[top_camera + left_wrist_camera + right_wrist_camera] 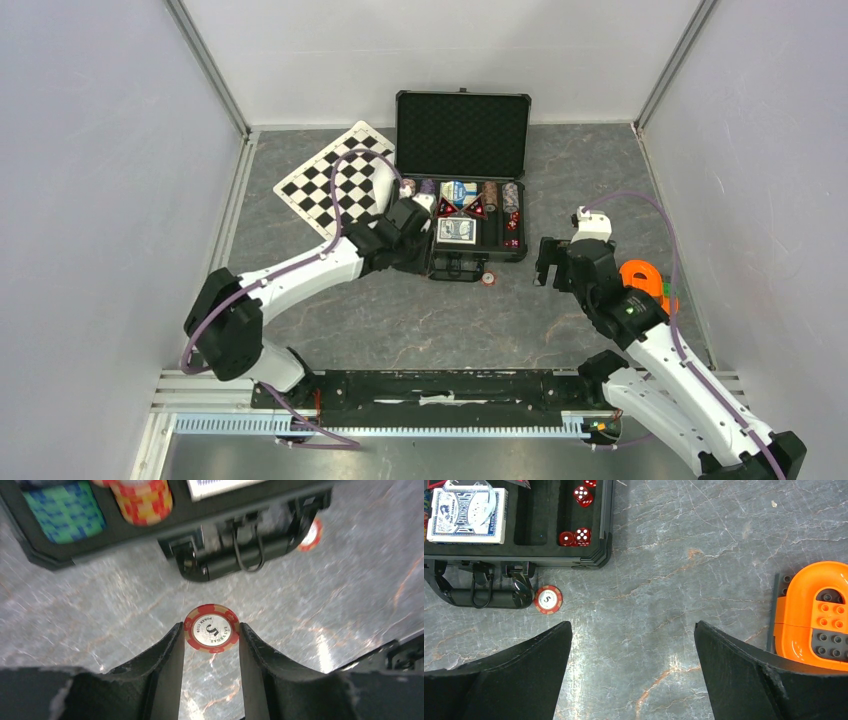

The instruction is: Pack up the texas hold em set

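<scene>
The left gripper (211, 629) is clamped on the rim of a round red-and-white striped poker chip (211, 636), just near of the open black foam-lined case (462, 135). Such a thin edge grip could let the chip twist free and roll off. The right gripper (631, 626) stands apart, empty.

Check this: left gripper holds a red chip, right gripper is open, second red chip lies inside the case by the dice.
Wrong on the second chip: the right wrist view shows it on the table, outside the case, beside the handle. The rest is right.
</scene>
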{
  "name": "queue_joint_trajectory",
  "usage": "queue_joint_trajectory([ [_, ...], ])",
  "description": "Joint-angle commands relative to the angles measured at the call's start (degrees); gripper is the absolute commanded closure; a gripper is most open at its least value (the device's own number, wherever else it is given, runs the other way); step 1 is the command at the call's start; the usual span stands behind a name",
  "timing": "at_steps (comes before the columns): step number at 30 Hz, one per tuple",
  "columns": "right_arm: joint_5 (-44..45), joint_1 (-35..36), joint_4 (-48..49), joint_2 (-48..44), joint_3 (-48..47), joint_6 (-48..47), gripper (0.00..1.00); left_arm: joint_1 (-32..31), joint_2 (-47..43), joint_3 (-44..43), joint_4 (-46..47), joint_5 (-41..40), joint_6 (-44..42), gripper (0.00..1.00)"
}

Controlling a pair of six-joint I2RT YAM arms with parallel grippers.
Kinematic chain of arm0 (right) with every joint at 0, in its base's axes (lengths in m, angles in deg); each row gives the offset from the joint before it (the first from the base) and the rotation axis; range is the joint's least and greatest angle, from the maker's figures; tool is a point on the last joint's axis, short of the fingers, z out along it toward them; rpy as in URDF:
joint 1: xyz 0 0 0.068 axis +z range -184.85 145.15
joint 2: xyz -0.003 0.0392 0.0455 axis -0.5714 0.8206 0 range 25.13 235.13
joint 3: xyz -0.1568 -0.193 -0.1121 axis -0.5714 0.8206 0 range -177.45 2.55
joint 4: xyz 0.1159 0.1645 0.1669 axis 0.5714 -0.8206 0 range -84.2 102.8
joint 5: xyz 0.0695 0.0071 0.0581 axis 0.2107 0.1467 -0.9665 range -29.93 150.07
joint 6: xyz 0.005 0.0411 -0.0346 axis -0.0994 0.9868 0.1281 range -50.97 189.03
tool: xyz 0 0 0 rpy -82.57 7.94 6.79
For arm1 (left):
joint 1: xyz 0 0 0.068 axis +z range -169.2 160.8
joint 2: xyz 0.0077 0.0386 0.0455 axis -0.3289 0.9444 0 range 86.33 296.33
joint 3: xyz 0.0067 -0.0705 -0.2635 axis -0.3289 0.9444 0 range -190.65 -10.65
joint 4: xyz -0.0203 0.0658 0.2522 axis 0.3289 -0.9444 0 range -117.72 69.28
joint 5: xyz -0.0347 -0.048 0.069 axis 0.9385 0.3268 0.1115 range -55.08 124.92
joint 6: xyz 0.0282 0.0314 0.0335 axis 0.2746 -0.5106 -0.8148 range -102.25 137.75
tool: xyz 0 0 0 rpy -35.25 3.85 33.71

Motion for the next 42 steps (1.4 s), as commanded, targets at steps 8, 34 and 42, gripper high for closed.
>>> queue_joint_trajectory([
  [8, -0.31, 0.11, 2.51, 1.59, -2.25, -0.95, 0.02, 6.22, 10.17, -17.09, -1.34, -2.39, -7.8, 0.58],
  [34, -0.97, 0.04, 4.45, 5.19, -2.6, -2.29, 0.01, 13.66, 21.24, -25.11, 0.2, 0.56, -10.71, 0.57],
  [42, -1.3, 0.03, 4.45, 4.92, -2.59, -2.31, 0.01, 16.2, 20.67, -22.35, 2.33, 5.99, -9.5, 0.54],
])
